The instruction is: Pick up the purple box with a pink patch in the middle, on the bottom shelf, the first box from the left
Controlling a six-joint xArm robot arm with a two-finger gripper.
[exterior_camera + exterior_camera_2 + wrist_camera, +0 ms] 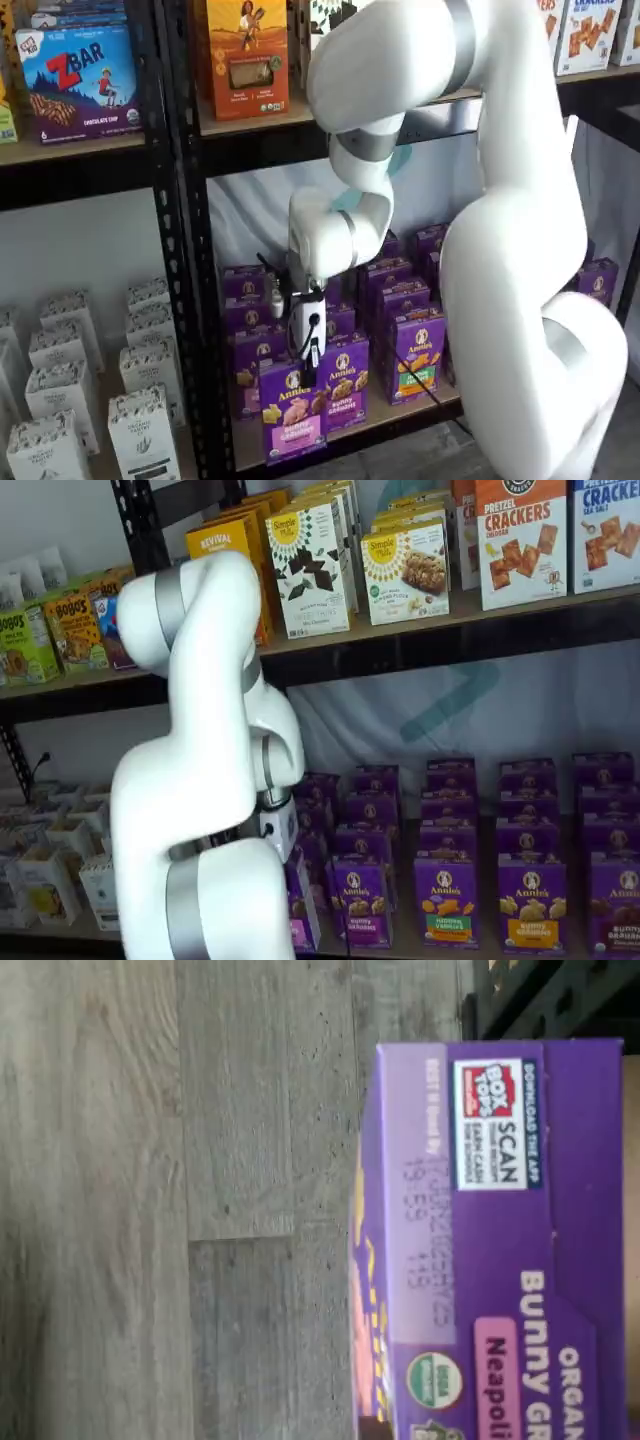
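Observation:
The purple box [293, 415] with a pink patch on its lower front hangs upright just in front of the bottom shelf [400, 418], at its left end. My gripper [312, 362] comes down onto the box's top edge and is shut on it. In the wrist view the box's purple top [500, 1240] fills one side of the picture, showing part of a pink label, with grey floor beside it. In a shelf view my white arm hides most of the box, and only its edge [302, 905] shows, below the gripper body.
Rows of other purple boxes [415, 350] stand close behind and to the right on the tan board. A black rack post [185, 250] rises at the left, with white cartons [90, 400] beyond it. Grey plank floor [150, 1210] lies below.

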